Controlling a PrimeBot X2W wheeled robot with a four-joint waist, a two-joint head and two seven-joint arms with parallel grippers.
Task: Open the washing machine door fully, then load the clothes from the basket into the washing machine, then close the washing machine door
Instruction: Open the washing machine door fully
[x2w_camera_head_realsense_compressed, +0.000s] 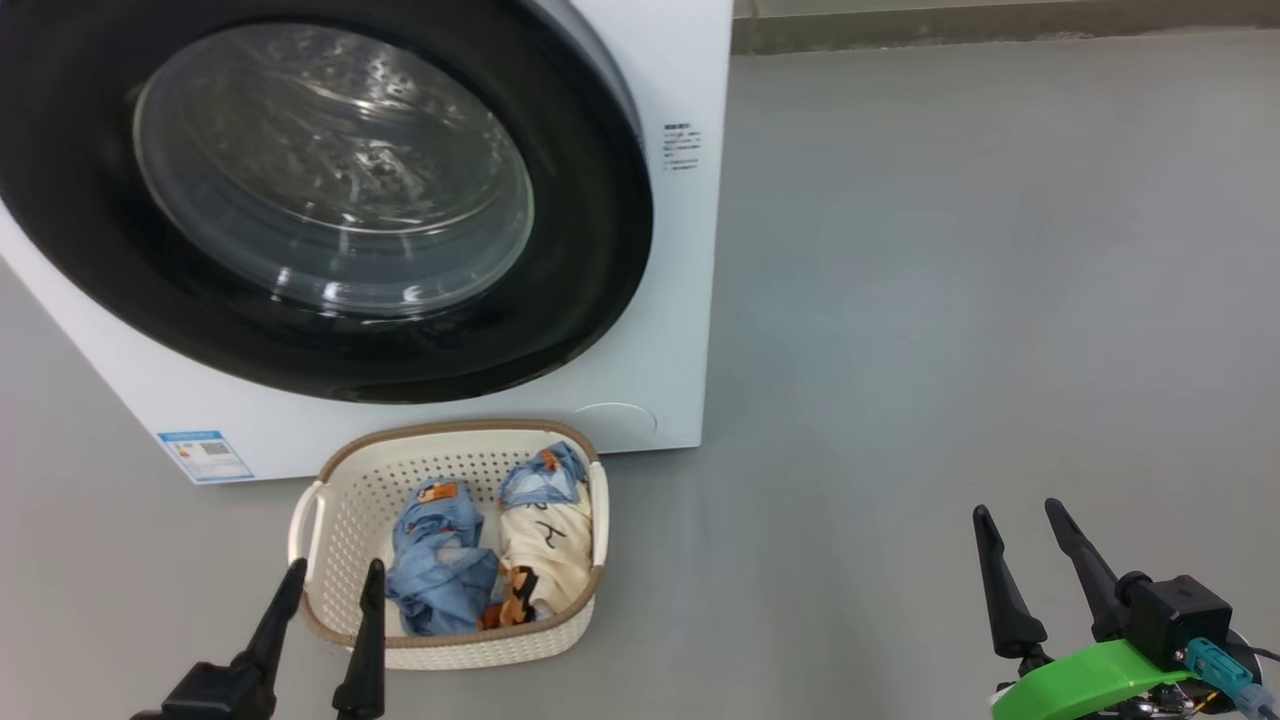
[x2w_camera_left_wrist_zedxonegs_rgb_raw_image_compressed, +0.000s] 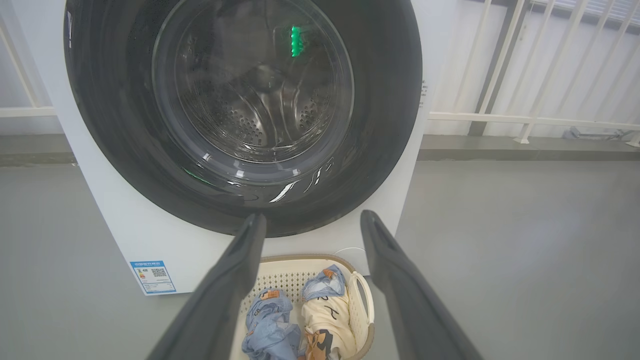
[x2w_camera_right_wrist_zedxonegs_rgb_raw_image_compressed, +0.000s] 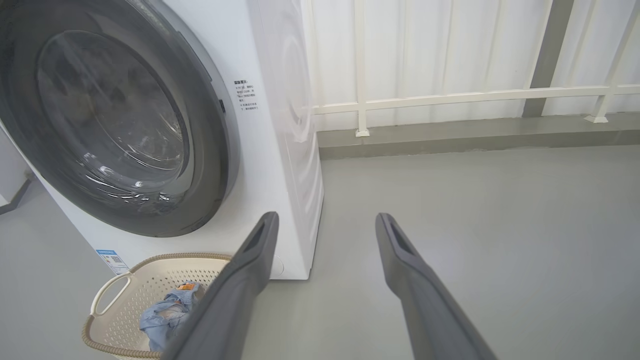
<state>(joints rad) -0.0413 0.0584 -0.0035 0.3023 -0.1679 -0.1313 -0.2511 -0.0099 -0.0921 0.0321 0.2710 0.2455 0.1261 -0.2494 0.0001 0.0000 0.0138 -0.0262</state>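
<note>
The white washing machine (x2w_camera_head_realsense_compressed: 690, 300) stands ahead on the left, and its round washing machine door (x2w_camera_head_realsense_compressed: 330, 200), black-rimmed with a glass bowl, lies flat against the front. On the floor before it sits the cream basket (x2w_camera_head_realsense_compressed: 330, 540) holding the clothes: a light blue bundle (x2w_camera_head_realsense_compressed: 440, 565) and a cream patched bundle (x2w_camera_head_realsense_compressed: 548, 545). My left gripper (x2w_camera_head_realsense_compressed: 335, 575) hovers open over the basket's near left corner, nothing between its fingers. Far to the right, my right gripper (x2w_camera_head_realsense_compressed: 1020, 515) is open above bare floor. The left wrist view looks at the door (x2w_camera_left_wrist_zedxonegs_rgb_raw_image_compressed: 240, 115) and basket (x2w_camera_left_wrist_zedxonegs_rgb_raw_image_compressed: 362, 300).
Grey floor (x2w_camera_head_realsense_compressed: 950, 300) stretches wide to the right of the machine. A white railing (x2w_camera_right_wrist_zedxonegs_rgb_raw_image_compressed: 450, 95) on a low kerb runs behind. A blue label (x2w_camera_head_realsense_compressed: 205, 455) marks the machine's base at the left.
</note>
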